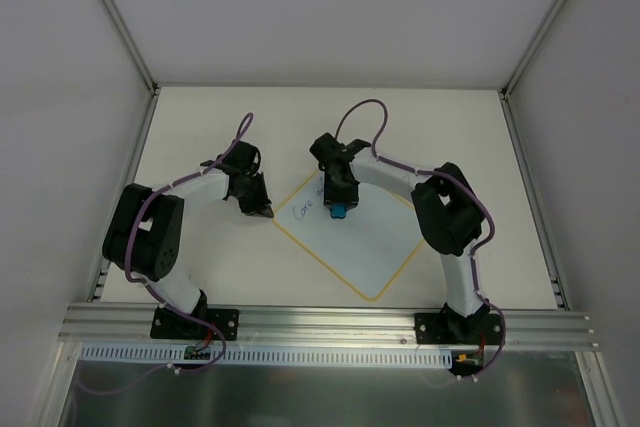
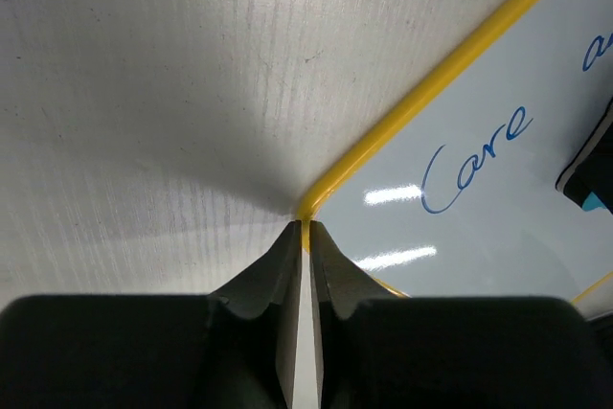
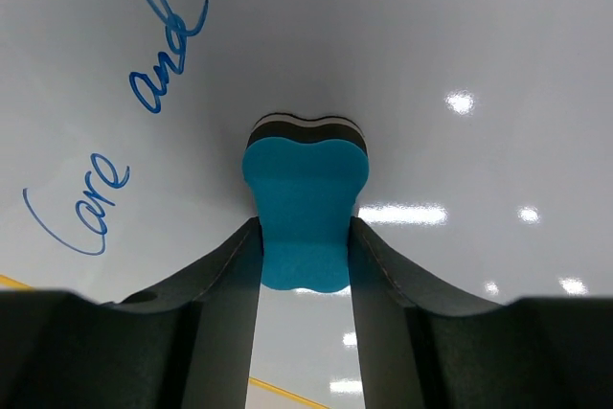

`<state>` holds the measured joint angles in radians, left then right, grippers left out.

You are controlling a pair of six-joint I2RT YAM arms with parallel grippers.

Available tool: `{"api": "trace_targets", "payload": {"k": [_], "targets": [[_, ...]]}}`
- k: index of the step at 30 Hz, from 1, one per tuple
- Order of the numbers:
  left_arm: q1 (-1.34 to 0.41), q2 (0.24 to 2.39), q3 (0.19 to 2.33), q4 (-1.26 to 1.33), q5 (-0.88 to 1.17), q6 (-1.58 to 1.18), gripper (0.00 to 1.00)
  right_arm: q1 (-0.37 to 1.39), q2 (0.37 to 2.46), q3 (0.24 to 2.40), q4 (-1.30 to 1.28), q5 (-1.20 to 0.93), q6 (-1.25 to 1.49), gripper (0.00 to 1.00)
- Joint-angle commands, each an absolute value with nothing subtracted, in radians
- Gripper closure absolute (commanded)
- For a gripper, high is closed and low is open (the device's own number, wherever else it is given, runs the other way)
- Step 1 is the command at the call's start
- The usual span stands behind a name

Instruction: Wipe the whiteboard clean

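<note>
The whiteboard [image 1: 355, 237] lies flat on the table, turned like a diamond, pale with a yellow border and blue handwriting [image 1: 303, 210] near its left corner. My left gripper [image 1: 266, 212] is shut with its tips pressed at the board's left corner [image 2: 308, 210]. My right gripper [image 1: 338, 209] is partly open around a blue eraser [image 3: 305, 208] on the board's surface, just right of the words "Care and" [image 3: 115, 141]. The eraser's dark pad faces the board.
The white table [image 1: 200, 127] extends behind and to the left of the board. Metal frame posts [image 1: 115, 17] rise at the back corners, and an aluminium rail [image 1: 330, 322] runs along the near edge.
</note>
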<state>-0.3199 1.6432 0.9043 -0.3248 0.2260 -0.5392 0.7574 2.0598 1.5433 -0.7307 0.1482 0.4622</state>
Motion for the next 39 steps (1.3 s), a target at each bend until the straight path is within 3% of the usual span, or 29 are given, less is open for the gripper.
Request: {"api": "trace_targets", "payload": {"k": [1,3,4,6,10,15,25,32,36,37,39], "targets": [[-0.321,1.582,0.914,-0.347,0.209,-0.535,0.91,0.773,2.019,1.555,-0.752,0.158,0.46,0.56],[-0.321,1.572,0.923,-0.353,0.206,-0.531,0.8,0.773,1.993,1.559,-0.752,0.175,0.453,0.49],[-0.322,1.562,0.928,-0.357,0.195,-0.526,0.68,0.773,1.984,1.563,-0.753,0.176,0.449,0.43],[-0.322,1.551,0.945,-0.374,0.186,-0.52,0.62,0.772,1.948,1.563,-0.752,0.184,0.445,0.39],[-0.322,1.514,0.979,-0.405,0.169,-0.503,0.44,0.75,1.861,1.516,-0.753,0.213,0.43,0.19],[-0.353,1.473,1.009,-0.422,0.167,-0.488,0.27,0.667,1.698,1.31,-0.704,0.213,0.449,0.09],[-0.52,1.508,1.14,-0.428,0.124,-0.52,0.01,0.425,1.319,0.806,-0.595,0.209,0.558,0.17],[-0.626,1.597,1.222,-0.428,0.052,-0.526,0.01,0.288,1.135,0.608,-0.562,0.199,0.594,0.27],[-0.675,1.669,1.273,-0.428,0.022,-0.523,0.01,0.207,1.124,0.552,-0.505,0.121,0.584,0.37],[-0.684,1.699,1.282,-0.428,0.017,-0.523,0.01,0.201,1.129,0.546,-0.493,0.111,0.584,0.43],[-0.713,1.721,1.31,-0.428,-0.009,-0.522,0.01,0.193,1.149,0.534,-0.459,0.086,0.584,0.45]]}}
